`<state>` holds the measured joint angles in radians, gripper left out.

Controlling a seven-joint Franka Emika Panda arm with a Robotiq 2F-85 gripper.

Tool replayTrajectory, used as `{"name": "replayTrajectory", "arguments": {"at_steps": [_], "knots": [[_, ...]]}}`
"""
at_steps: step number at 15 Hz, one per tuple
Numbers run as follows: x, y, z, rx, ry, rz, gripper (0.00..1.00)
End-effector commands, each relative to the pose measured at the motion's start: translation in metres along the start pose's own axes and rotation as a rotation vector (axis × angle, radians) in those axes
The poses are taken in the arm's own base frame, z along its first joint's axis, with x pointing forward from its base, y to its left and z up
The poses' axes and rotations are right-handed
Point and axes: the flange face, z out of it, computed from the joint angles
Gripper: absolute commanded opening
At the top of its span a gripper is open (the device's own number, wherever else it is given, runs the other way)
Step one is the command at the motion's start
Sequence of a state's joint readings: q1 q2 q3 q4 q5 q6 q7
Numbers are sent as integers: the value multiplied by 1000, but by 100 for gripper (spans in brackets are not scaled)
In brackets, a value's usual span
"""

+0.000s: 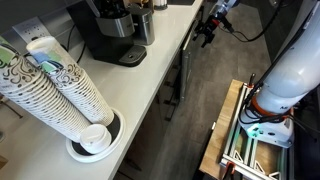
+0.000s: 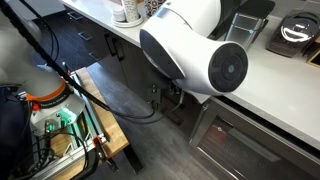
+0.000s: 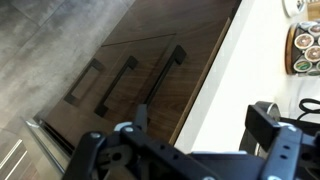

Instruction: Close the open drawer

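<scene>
Dark drawer fronts with dark bar handles (image 3: 163, 76) run under the white countertop (image 3: 245, 60). They also show in both exterior views (image 1: 180, 85) (image 2: 245, 135). No white drawer sides or orange-red contents show, and I cannot tell which drawer stands open. In the wrist view my gripper (image 3: 200, 125) is open and empty, its fingers spread over the counter's edge above the drawer fronts. In an exterior view my gripper (image 1: 207, 30) hangs beside the far end of the counter, above the floor.
A black coffee maker (image 1: 110, 30) and leaning stacks of paper cups (image 1: 60, 90) stand on the counter. A rack of pods (image 3: 305, 45) sits on the counter. My white arm (image 2: 195, 45) blocks much of one view. My base stands on a wooden platform (image 1: 225, 135).
</scene>
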<state>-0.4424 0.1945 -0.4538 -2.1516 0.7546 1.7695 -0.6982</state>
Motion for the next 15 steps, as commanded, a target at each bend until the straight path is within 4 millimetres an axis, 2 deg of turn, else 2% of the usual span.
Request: {"name": "replayTrajectory", "arguments": {"at_steps": [1,11,12,13,15], "knots": [[-18,-22,-6,-77,18,-57,100],[-39,-57,-29,-164,107,-147,100],[-39,-60,-29,-163,118,-145,100],[-30,-55,-32,-140,101,-152,100],[-32,-58,-33,-142,110,-155,100]]}}
